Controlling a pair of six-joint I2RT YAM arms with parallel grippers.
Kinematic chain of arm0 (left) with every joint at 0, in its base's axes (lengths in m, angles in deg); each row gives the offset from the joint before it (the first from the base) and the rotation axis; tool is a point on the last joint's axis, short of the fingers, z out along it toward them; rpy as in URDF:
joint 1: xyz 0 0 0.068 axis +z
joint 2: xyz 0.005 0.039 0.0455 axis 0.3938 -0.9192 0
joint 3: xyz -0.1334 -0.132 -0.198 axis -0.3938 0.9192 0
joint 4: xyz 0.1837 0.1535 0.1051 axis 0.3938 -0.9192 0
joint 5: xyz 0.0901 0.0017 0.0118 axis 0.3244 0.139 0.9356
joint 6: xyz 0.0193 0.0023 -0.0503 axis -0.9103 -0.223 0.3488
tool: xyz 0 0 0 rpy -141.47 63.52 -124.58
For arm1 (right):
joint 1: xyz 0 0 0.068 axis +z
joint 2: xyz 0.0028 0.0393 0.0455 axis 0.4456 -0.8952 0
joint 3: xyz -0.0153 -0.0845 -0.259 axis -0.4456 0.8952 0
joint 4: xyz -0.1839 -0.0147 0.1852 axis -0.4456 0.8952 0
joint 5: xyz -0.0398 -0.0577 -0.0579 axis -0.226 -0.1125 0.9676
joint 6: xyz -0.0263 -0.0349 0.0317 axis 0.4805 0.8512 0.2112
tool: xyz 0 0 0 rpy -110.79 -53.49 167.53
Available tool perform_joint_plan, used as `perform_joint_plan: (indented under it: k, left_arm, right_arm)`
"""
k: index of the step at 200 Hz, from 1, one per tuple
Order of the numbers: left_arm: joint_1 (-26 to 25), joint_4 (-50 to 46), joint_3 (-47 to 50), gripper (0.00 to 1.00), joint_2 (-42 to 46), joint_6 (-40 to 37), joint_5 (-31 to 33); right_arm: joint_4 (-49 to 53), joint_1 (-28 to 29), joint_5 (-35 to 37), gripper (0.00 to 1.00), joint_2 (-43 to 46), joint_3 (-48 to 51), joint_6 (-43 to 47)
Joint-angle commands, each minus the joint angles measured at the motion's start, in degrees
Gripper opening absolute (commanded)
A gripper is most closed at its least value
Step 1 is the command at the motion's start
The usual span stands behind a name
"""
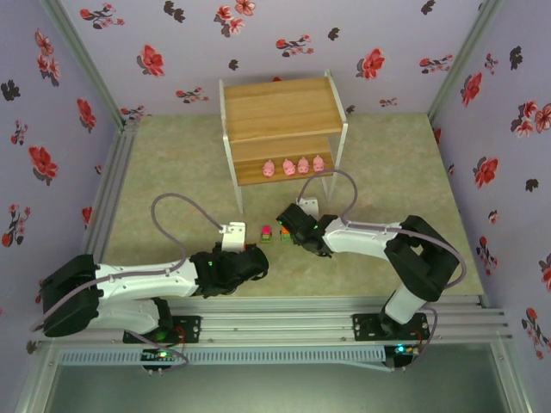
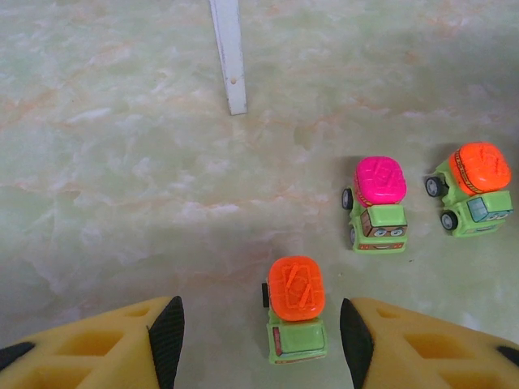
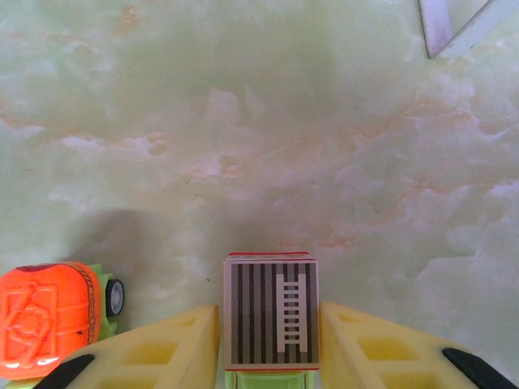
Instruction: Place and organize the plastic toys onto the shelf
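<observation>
Four pale-pink pig toys (image 1: 293,166) stand in a row on the lower board of the wooden shelf (image 1: 280,107). My left gripper (image 2: 261,340) is open and straddles an orange-topped green truck (image 2: 296,308) on the floor, with a gap on each side. A magenta-topped truck (image 2: 379,203) and another orange-topped truck (image 2: 474,188) stand just beyond it to the right. My right gripper (image 3: 270,348) is part open around a truck with a grey striped top (image 3: 270,308), both fingers close to its sides. In the top view the two grippers (image 1: 256,258) (image 1: 291,225) sit close together in front of the shelf.
A white shelf leg (image 2: 229,57) stands ahead of my left gripper, and another leg (image 3: 438,24) shows at the upper right of the right wrist view. An orange-topped truck (image 3: 49,320) lies just left of my right fingers. Flowered walls enclose the pale marbled floor (image 1: 396,163).
</observation>
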Motion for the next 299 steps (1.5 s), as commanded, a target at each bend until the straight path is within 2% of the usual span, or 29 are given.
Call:
perform_joint_plan:
  k: [1, 118, 299]
  left_arm:
    - [-0.5, -0.5, 0.7, 0.57, -0.1, 1.5, 1.2]
    - [-0.5, 0.1, 0.8, 0.57, -0.5, 1.7, 0.8]
    - [-0.5, -0.2, 0.3, 0.57, 0.0, 0.9, 0.8]
  right_arm:
    - [-0.3, 0.3, 1.1, 0.36, -1.3, -1.5, -1.1]
    - [-0.3, 0.1, 2.3, 0.37, -2.3, -2.3, -0.8]
    - [-0.9, -0.4, 2.6, 0.26, -1.9, -0.7, -1.0]
